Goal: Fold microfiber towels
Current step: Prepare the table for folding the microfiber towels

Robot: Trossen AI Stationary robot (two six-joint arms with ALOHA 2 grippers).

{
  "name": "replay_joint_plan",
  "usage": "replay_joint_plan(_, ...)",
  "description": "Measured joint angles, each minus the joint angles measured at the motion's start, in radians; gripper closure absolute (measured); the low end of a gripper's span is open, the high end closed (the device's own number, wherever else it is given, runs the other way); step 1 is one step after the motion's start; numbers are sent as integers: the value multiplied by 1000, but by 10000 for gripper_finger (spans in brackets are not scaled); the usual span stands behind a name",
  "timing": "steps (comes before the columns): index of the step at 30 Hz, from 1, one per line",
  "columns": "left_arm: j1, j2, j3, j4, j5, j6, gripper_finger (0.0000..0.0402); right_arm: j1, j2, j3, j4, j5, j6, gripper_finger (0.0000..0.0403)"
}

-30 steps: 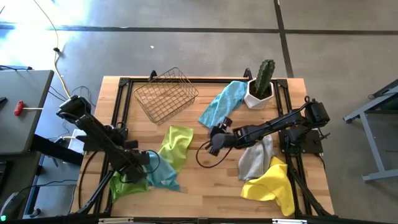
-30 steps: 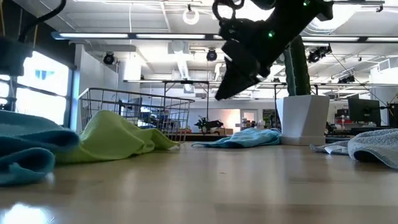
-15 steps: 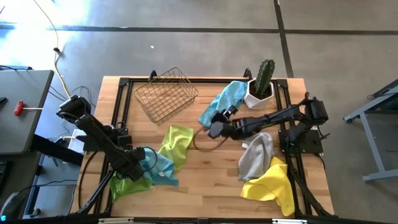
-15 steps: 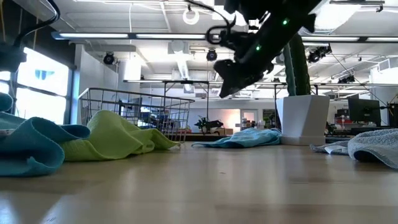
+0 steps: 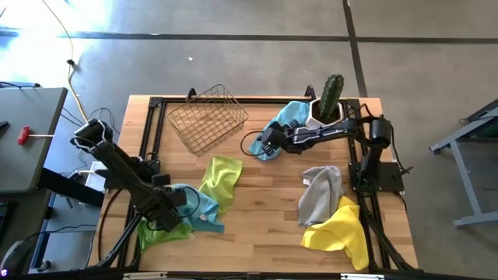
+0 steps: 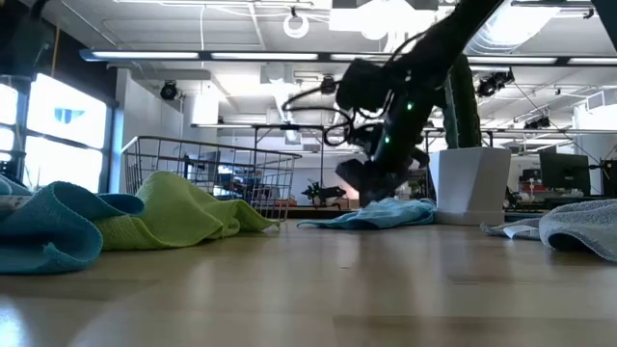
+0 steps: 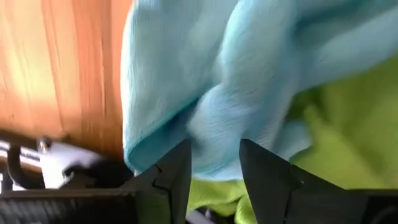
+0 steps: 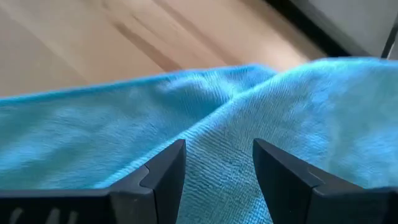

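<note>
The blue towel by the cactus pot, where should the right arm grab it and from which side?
Grip the blue towel on the raised fold under the right gripper, coming from above. It lies crumpled against the white pot, so its free end toward the table's middle is clearest.

Soft, nubby cloth on the light blue towel (image 8: 249,124), its fine weave matt under the lights. The table (image 5: 257,225) shows smooth pale wood with a slight sheen, and the basket (image 5: 206,117) is thin bare wire.
</note>
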Motion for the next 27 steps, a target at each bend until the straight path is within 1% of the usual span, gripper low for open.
replay_joint_plan(4, 0, 0, 56, 19, -80, 9, 275, -25, 25, 0, -1, -100, -3, 221)
replay_joint_plan(8, 0, 0, 99, 33, -175, 59, 275, -22, 30, 1, -13, -206, -26, 221)
replay_joint_plan(12, 4, 0, 111, 76, -299, 135, 275, 17, 24, 5, -78, -318, -27, 221)
replay_joint_plan(16, 5, 0, 111, 109, -385, 187, 275, 81, 23, 7, -192, -420, -11, 221)
replay_joint_plan(21, 5, 0, 111, 133, -442, 213, 275, 185, 15, 11, -318, -476, 42, 221)
replay_joint_plan(27, 5, 0, 111, 149, -462, 236, 275, 308, -37, -1, -473, -549, 136, 221)
